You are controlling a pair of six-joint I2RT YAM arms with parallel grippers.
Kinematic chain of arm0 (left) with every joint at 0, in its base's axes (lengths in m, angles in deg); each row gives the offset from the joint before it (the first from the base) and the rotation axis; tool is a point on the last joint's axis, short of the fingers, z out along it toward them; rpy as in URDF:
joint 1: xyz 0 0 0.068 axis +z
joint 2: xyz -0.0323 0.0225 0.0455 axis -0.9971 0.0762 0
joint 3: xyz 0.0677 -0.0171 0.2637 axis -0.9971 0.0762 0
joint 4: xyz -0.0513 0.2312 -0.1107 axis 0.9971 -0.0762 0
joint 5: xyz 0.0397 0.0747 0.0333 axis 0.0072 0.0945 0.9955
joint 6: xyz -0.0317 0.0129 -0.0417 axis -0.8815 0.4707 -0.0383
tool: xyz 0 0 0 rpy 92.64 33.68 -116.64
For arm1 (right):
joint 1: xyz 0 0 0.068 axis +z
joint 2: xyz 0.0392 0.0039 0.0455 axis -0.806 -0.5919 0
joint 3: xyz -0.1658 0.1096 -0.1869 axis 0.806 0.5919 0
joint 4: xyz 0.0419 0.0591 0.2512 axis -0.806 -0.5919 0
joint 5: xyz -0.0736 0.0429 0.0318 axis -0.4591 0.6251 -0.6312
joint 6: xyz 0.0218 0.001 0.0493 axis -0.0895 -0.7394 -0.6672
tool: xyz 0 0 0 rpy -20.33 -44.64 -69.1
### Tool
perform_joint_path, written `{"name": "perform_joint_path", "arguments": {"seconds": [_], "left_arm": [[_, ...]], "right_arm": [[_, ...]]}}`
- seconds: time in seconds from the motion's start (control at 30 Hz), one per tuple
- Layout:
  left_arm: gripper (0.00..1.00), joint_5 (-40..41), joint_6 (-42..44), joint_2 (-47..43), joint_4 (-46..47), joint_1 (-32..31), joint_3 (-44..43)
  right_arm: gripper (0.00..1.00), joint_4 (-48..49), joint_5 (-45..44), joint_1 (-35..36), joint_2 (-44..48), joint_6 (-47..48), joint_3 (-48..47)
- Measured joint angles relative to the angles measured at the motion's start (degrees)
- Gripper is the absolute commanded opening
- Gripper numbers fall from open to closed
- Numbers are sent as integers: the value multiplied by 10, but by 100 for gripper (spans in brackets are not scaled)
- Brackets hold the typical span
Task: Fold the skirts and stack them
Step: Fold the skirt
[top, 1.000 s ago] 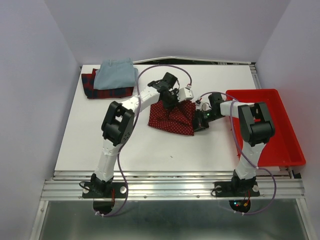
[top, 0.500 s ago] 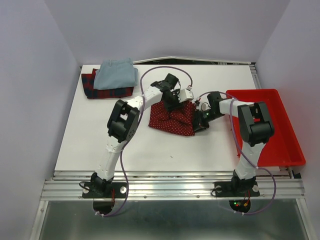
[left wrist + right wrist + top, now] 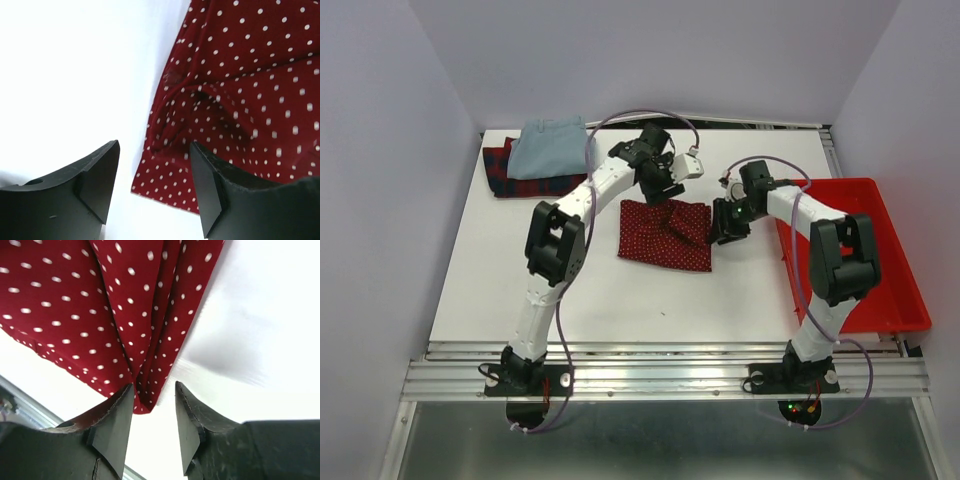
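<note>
The dark red dotted skirt (image 3: 665,233) lies folded on the white table (image 3: 520,280) near the middle. My left gripper (image 3: 665,188) hovers over its far edge, open and empty; in the left wrist view the skirt (image 3: 250,100) lies beyond the parted fingertips (image 3: 107,165). My right gripper (image 3: 720,225) is at the skirt's right edge, open, with the skirt's corner (image 3: 150,390) showing between the jaws but not pinched. The pale blue skirt (image 3: 552,147) rests folded on the plaid skirt (image 3: 515,180) at the far left corner.
A bright red plastic tray (image 3: 880,290) stands along the table's right side, close behind the right arm. Purple cables loop above both arms. The table's near metal rail (image 3: 670,375) runs in front of the bases.
Both grippers have opened and let go of the dotted skirt. The left gripper rose away toward the far side, the right one did too, and the skirt settled flatter.
</note>
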Motion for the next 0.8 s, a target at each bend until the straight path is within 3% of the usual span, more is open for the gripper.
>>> {"name": "perform_joint_path", "arguments": {"seconds": [0.23,0.37,0.4,0.43,0.67,0.8], "left_arm": [[69,0,-17,-52,-10,26,0],[70,-37,-75,-90,-3,58,37],[95,-48,-91,-103,0,64,56],[99,-60,-117,-123,10,74,85],[99,-96,-255,-189,98,78,212],[91,-101,-312,-189,152,66,248]], "right_arm": [[51,1,-13,0,33,17,-28],[55,14,3,0,61,22,-36],[57,22,10,0,62,21,-39],[59,31,18,0,62,21,-40],[70,82,56,14,62,13,-36],[72,110,52,46,62,23,-15]]}}
